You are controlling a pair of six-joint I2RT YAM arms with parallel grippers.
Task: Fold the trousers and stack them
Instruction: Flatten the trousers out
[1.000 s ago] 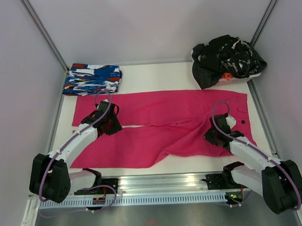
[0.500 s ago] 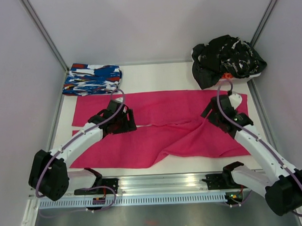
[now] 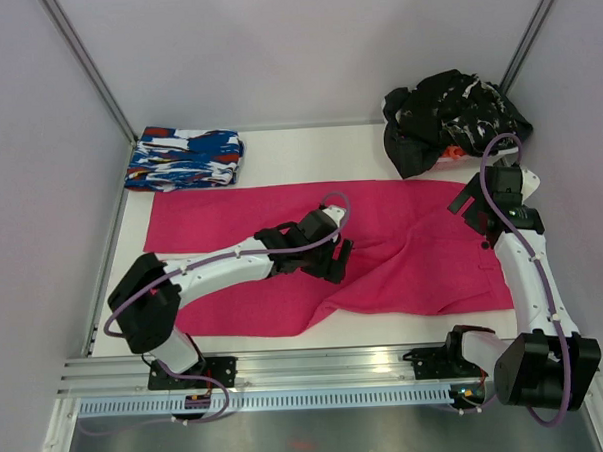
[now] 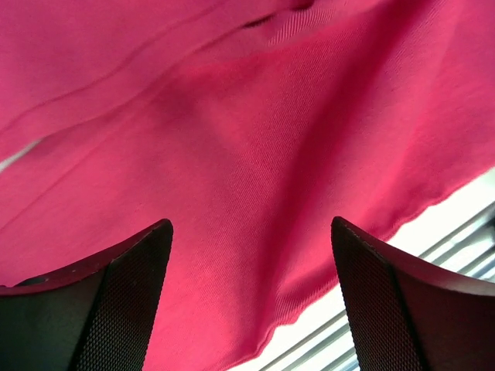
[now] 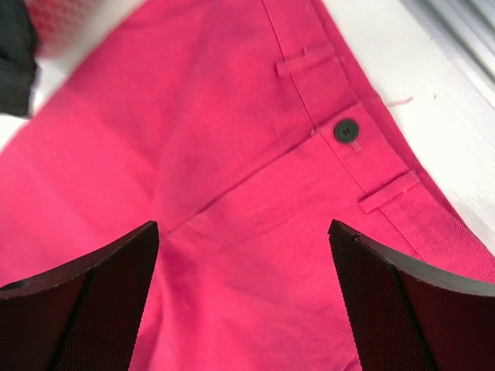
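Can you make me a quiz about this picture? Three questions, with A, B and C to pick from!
1. Where is the patterned garment?
A. far left
B. far right
C. on top of the trousers

2. What colour is the button on the trousers?
A. white
B. black
C. yellow

3. How is the right gripper?
A. shut on the trousers
B. shut on the button
C. open, holding nothing

Answers:
1 A: it lies at the far left corner, beyond the trousers.
2 B: the right wrist view shows it dark against the pink cloth.
3 C: its jaws stand wide apart above the cloth, with nothing between them.
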